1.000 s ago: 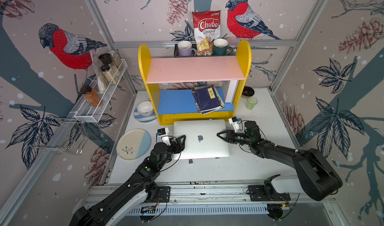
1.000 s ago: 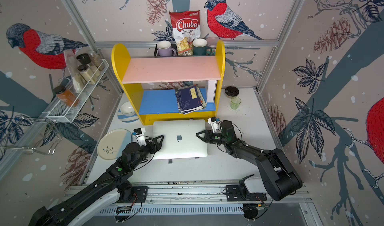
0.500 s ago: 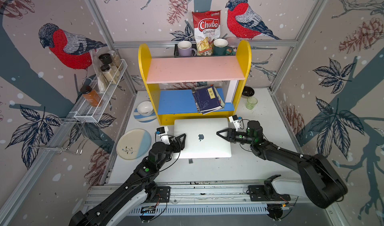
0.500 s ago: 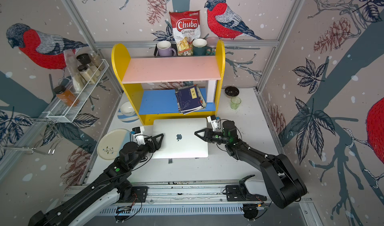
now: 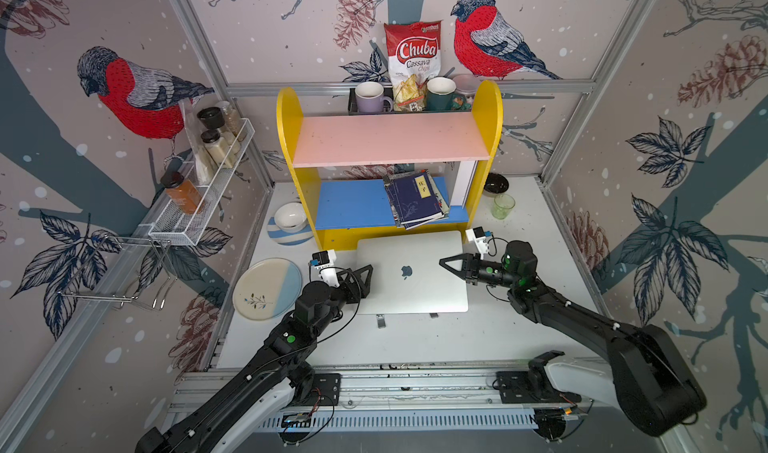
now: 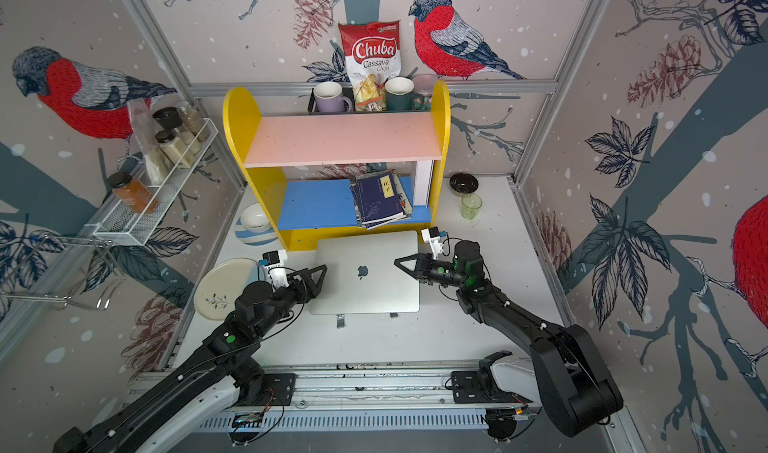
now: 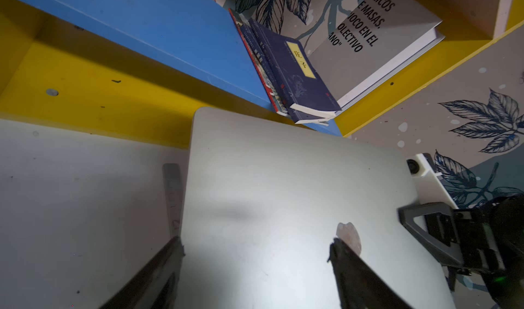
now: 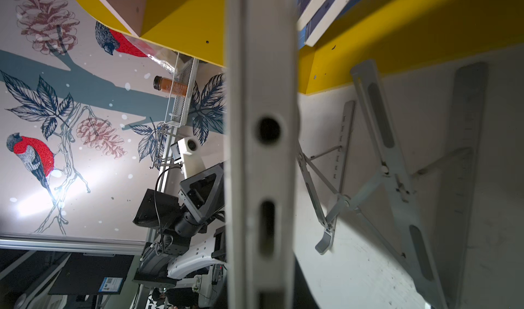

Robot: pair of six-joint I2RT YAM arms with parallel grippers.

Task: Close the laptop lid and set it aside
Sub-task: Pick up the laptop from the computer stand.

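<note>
Closing since a moment ago, my right gripper (image 5: 444, 260) straddles the right edge of the laptop (image 5: 411, 295), lid already down, clear above its stand (image 8: 397, 177), clamped or not I cannot tell, my left gripper (image 7: 255, 248) spread at its left edge; setting aside next needs a firm, level hold.

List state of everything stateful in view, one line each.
laptop lid: closed.
stand: unfolded, under the laptop.
left tool: open, at the laptop's left edge.
right tool: astride the laptop's right edge, grip can't be confirmed.
green glass: upright.
purple mug: upright.
chips bag: standing upright.
</note>
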